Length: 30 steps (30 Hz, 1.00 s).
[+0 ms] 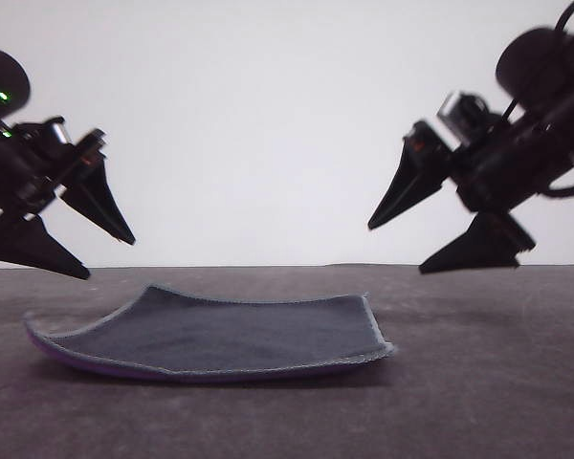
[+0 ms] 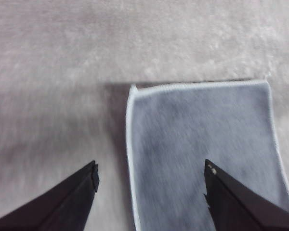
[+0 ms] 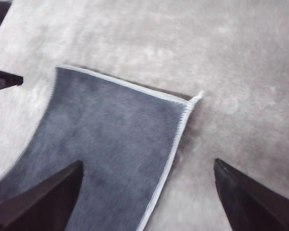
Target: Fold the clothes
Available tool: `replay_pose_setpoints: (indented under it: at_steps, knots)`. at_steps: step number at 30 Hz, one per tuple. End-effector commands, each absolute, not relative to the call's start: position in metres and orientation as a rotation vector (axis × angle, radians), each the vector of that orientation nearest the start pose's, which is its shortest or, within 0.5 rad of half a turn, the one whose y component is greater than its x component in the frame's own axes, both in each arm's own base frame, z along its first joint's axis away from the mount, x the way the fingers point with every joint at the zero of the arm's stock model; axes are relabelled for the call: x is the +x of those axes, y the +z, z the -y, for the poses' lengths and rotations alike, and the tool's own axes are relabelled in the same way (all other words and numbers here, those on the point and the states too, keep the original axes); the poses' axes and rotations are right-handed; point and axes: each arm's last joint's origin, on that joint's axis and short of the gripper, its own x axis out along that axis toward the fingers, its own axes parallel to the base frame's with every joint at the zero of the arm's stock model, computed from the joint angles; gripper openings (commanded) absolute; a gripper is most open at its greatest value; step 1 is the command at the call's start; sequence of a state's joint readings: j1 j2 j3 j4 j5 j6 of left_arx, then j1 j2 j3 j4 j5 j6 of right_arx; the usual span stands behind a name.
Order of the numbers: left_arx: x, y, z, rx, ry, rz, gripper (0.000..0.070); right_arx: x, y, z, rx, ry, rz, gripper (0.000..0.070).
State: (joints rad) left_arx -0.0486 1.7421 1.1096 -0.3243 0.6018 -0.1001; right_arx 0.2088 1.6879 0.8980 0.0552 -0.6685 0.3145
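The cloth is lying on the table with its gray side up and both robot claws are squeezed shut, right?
Not quite. The cloth does lie gray side up, but the left gripper and right gripper are both open above it, holding nothing. The front view shows this.

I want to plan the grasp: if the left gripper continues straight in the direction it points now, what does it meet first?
Probably the cloth: the open left gripper straddles its pale edge, though depth is unclear.

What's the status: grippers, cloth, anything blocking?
Left gripper open, right gripper open, both above table. Cloth flat, grey face up, unfolded. Nothing in the way.
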Motion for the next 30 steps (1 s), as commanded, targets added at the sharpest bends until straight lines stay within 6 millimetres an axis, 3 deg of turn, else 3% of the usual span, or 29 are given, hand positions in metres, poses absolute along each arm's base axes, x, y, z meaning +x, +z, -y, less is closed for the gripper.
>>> replay_pose_setpoints:
  at_steps: [1, 13, 20, 30]
  knots:
    - [0.362, 0.188, 0.036, -0.357, -0.564, -0.973, 0.0425, 0.332, 0.169, -0.091, 0.478, 0.725, -0.877, 0.0549]
    - [0.402, 0.159, 0.044, -0.367, -0.570, -1.036, 0.0425, 0.378, 0.148, -0.110, 0.511, 0.743, -0.942, 0.0548]
    - [0.405, 0.151, 0.058, -0.375, -0.633, -1.057, 0.0425, 0.383, 0.136, -0.113, 0.534, 0.759, -0.985, 0.0542]
    - [0.404, 0.152, 0.067, -0.373, -0.667, -1.061, 0.0424, 0.378, 0.135, -0.127, 0.523, 0.796, -1.001, 0.0389]
